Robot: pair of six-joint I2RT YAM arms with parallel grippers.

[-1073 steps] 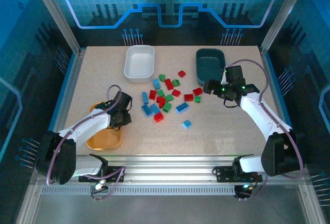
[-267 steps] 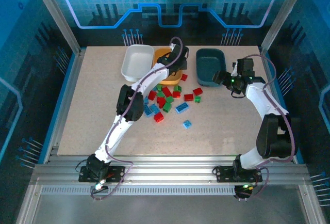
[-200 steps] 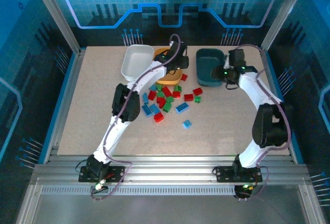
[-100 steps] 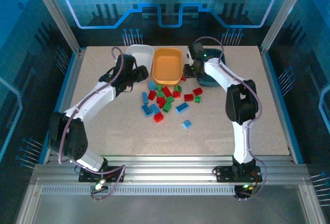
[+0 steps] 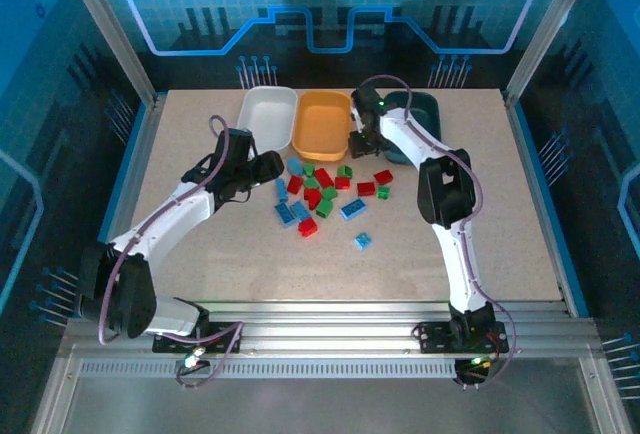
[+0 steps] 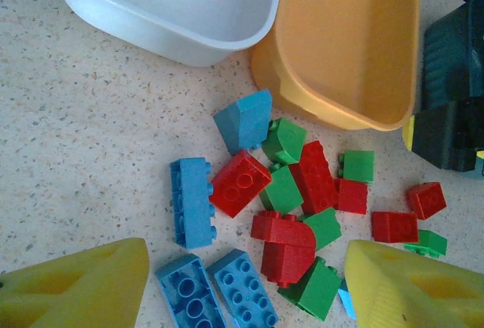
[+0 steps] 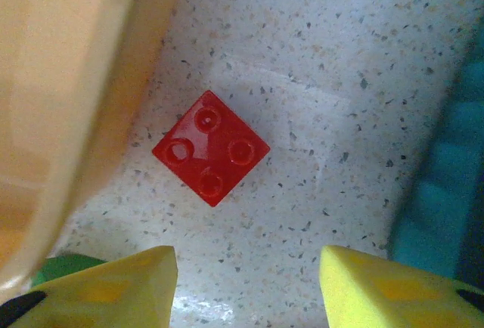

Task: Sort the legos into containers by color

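Right end effector (image 7: pixel 243 267) swung in by orange tray (image 7: pixel 68 78), open, red brick (image 7: pixel 210 147) just ahead: likely light, stiff, slick, pinch flat sides; left end effector (image 6: pixel 246 256) open

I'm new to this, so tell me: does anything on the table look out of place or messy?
Nothing looks damaged. One light blue brick lies alone, apart from the pile. The white tray and orange tray touch, side by side.

Red brick (image 7: pixel 211 147) alone in narrow lane between orange tray (image 7: pixel 68 78) and teal tray (image 7: pixel 446 192); table (image 5: pixel 400 264) nearside open.
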